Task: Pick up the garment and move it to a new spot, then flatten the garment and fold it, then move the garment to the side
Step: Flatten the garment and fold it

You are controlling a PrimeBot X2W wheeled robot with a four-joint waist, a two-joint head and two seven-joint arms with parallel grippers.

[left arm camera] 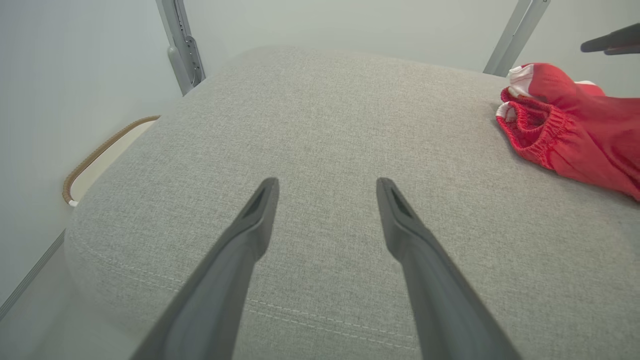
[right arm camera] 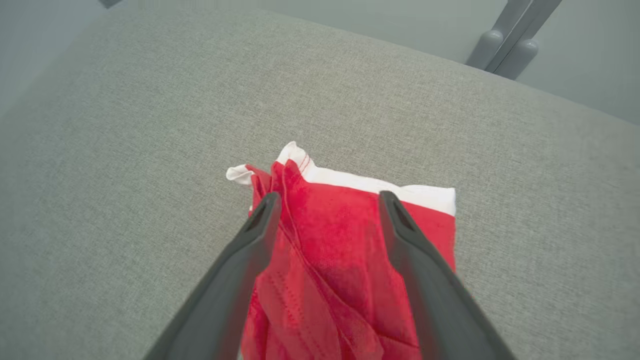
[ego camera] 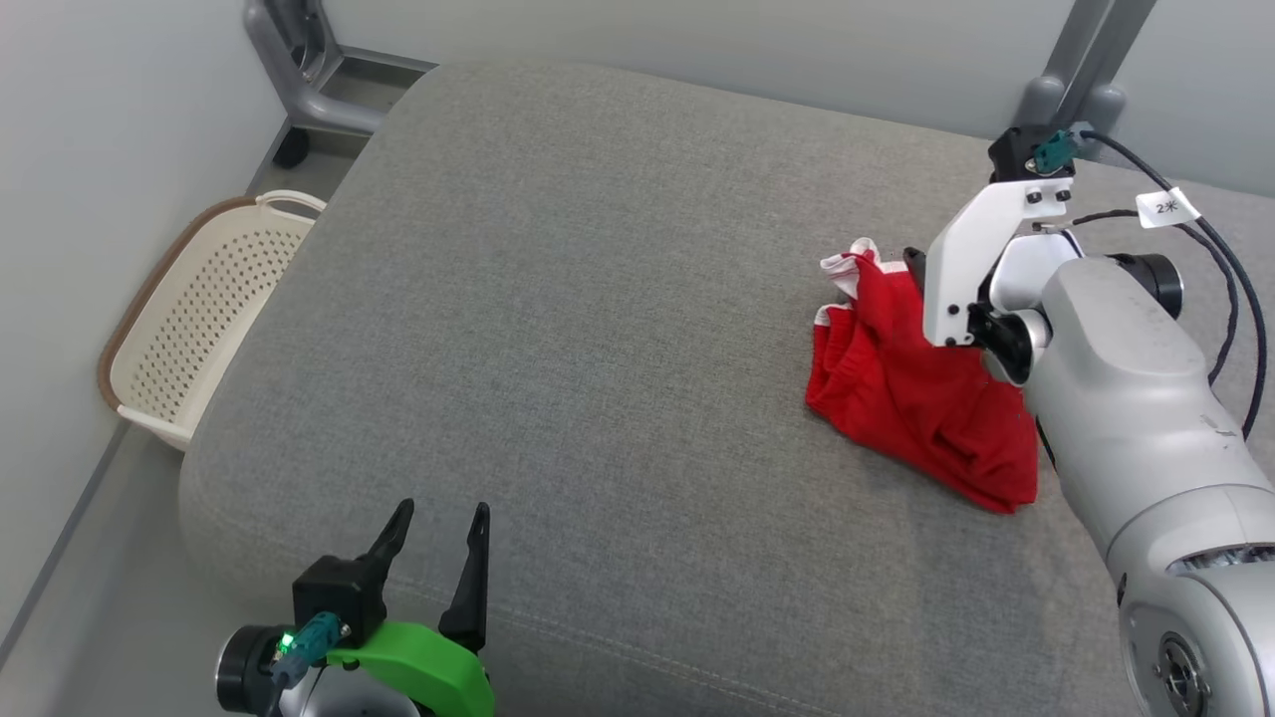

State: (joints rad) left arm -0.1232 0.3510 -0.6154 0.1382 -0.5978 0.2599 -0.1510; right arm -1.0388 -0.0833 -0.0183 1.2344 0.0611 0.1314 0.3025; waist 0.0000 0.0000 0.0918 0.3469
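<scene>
- My right claw [right arm camera: 327,202] stands wide open over the garment [right arm camera: 350,260]. Red cloth lies between its fingers, but nothing is pinched.
- My left claw [ego camera: 442,510] is wide open too, holds nothing, and is well apart from the garment.
- The garment lies crumpled on the right part of the grey cushion [ego camera: 598,299].
- I judge the first move is about done (the cloth rests on the cushion). Flattening, folding and putting aside are left.
- Count: one garment, two claws, one cushion, one basket [ego camera: 199,319].

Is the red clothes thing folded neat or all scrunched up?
Scrunched up. The red garment lies in a wrinkled heap on the grey cushion.
</scene>
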